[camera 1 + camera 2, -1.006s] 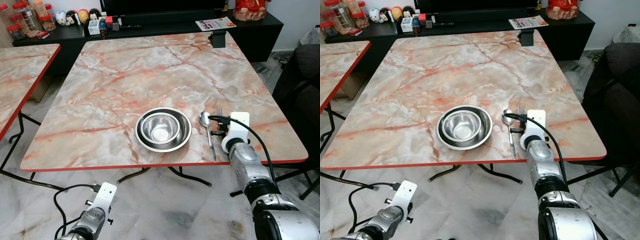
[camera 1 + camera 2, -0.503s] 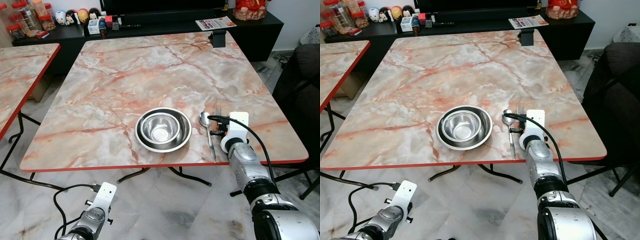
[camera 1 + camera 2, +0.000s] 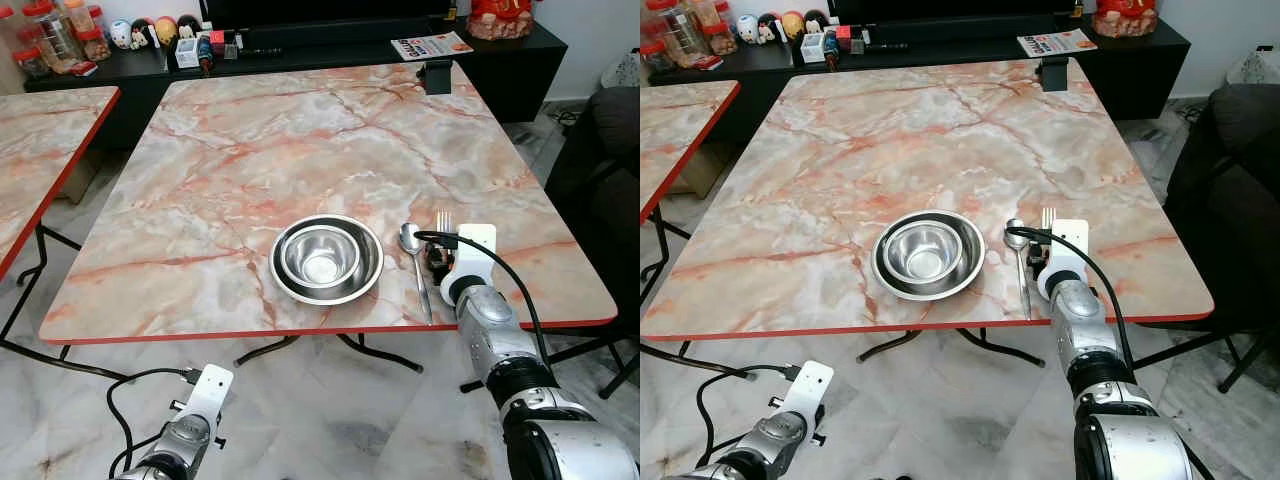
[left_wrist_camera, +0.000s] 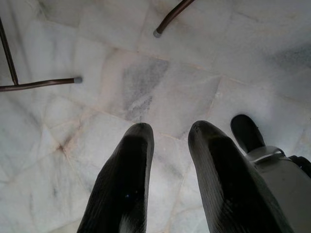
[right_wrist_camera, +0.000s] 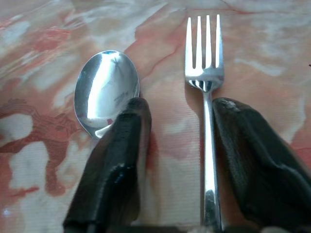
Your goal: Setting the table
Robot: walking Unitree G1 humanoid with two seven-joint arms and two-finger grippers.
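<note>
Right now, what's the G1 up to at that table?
It is laying a place setting. The right gripper is over the marble table with its fingers open on either side of a fork, which lies flat beside a spoon. Both sit just right of a steel bowl nested in a steel plate near the table's front edge. The left gripper hangs idle over the floor, fingers apart.
</note>
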